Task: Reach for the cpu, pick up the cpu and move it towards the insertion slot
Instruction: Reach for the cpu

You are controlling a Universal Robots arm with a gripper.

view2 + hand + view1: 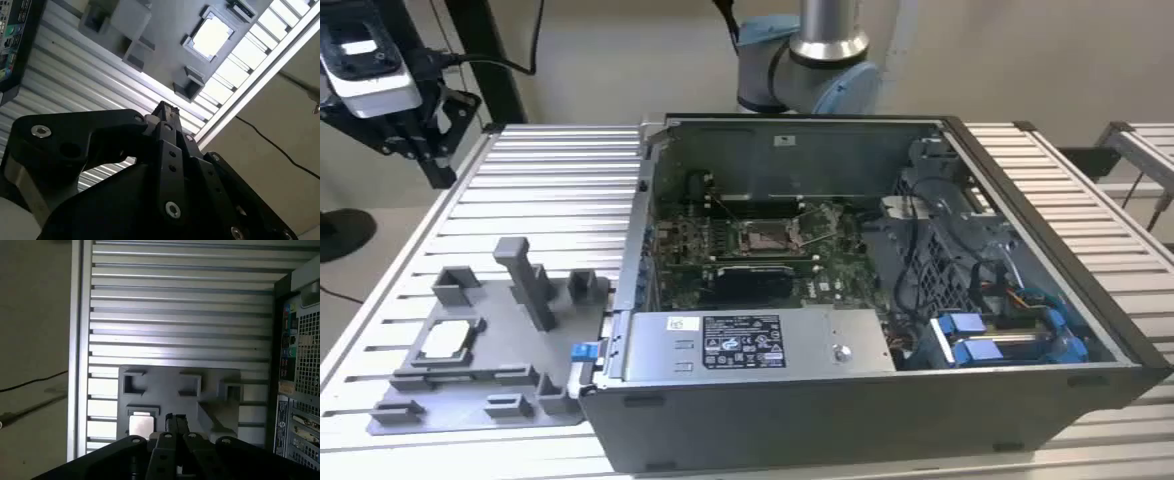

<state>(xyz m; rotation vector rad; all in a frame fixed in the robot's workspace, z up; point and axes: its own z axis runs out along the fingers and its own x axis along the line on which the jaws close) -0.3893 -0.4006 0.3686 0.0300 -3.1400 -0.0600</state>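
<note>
A slatted aluminium table lay under me, with bare floor beyond its edge and a thin black cable trailing across it. Nearest to me was my own gripper: in both wrist views its two black fingers were pressed together tip to tip, with nothing between them. It hung in the air above the table, touching nothing.

Below the fingertips sat a grey plastic fixture with raised blocks and open pockets. The cpu lay flat in a square recess of that fixture, its pale silvery face turned up, close to the table's edge and apart from my fingers. In the exterior view the fixture rested at the exterior view's left of the computer case, just beside its wall, and the cpu was on the side of the fixture away from the case.

Farther off, the case lay on its side with its panel removed. A silver box with a white label filled the near part of its inside. Behind that, on the green board, was the insertion slot, a square metal frame with a dark centre, well apart from the cpu.
</note>
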